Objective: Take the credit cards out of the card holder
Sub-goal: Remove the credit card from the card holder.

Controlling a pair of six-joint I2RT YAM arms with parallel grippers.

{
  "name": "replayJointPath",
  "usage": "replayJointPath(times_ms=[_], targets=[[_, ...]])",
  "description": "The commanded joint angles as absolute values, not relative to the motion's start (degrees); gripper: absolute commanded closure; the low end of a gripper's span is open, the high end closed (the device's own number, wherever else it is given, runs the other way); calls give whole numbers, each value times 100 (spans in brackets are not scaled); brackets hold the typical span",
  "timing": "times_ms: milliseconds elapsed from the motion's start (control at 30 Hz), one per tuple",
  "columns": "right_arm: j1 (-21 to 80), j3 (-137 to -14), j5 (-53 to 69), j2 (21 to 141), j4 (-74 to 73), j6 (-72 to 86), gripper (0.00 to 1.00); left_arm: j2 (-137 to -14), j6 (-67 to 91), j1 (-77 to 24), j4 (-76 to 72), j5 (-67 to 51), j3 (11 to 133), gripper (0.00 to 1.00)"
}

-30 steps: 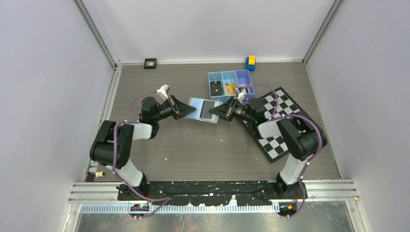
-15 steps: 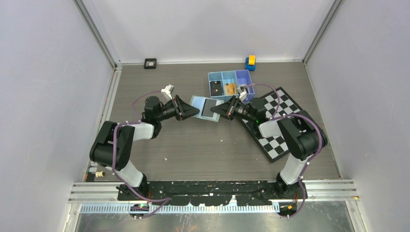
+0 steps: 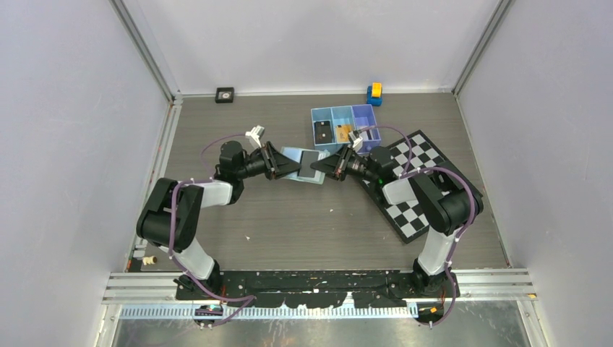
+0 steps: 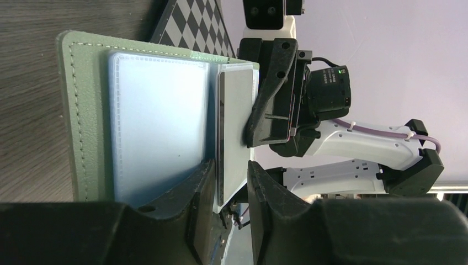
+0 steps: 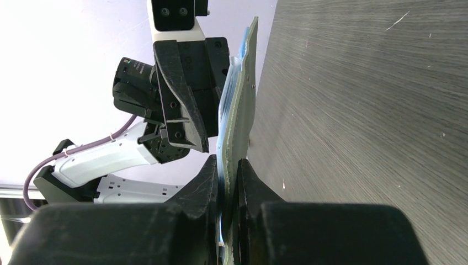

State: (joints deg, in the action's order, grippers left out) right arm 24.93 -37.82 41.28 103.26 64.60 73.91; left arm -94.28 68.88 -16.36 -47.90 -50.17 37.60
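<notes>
The sage-green card holder (image 3: 293, 155) hangs open between both grippers, well above the table. My right gripper (image 5: 227, 163) is shut on its right edge, the green cover (image 5: 243, 99) pinched between the fingers. A pale grey credit card (image 4: 236, 121) sticks out of the blue-grey inner pocket (image 4: 154, 121). My left gripper (image 4: 230, 165) is open with its fingers on either side of that card's edge, one finger close against it and a gap at the other. A black card (image 3: 322, 132) and a gold-orange card (image 3: 344, 133) lie in the blue tray.
The blue three-compartment tray (image 3: 345, 110) stands just behind the grippers. A checkerboard (image 3: 423, 155) lies under the right arm. A yellow and blue toy (image 3: 374, 92) and a small black square object (image 3: 225, 95) sit by the back wall.
My left gripper has opened and moved right, onto the edge of the grey card. The right gripper has kept its hold on the card holder, which has shifted slightly.
</notes>
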Motion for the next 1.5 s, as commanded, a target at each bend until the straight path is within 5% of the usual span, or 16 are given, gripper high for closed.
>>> replayJointPath(times_ms=[0,300,500,733,1100,1300,1467], targets=[[2658,-4117,4414,10369,6897,7481,100,-9509,6774,-1679,-4723,-5172,3988,70],[2725,-4324,4510,10573,6440,7393,99,-9620,6828,-1759,-4766,-5274,4062,78],[2785,-4379,4539,10584,6323,7291,100,-9730,6815,-1784,-4758,-5279,4096,100],[2723,-4242,4263,10207,5682,6813,88,-9413,6626,-1524,-4435,-4952,3884,100],[2585,-4092,4118,10103,5747,6836,89,-9088,6601,-1240,-4449,-4682,3579,100],[2551,-4006,4091,10056,5921,6891,77,-9117,6613,-1221,-4462,-4709,3581,100],[2549,-3994,4107,10022,6040,6964,81,-9123,6727,-1222,-4614,-4738,3573,100]])
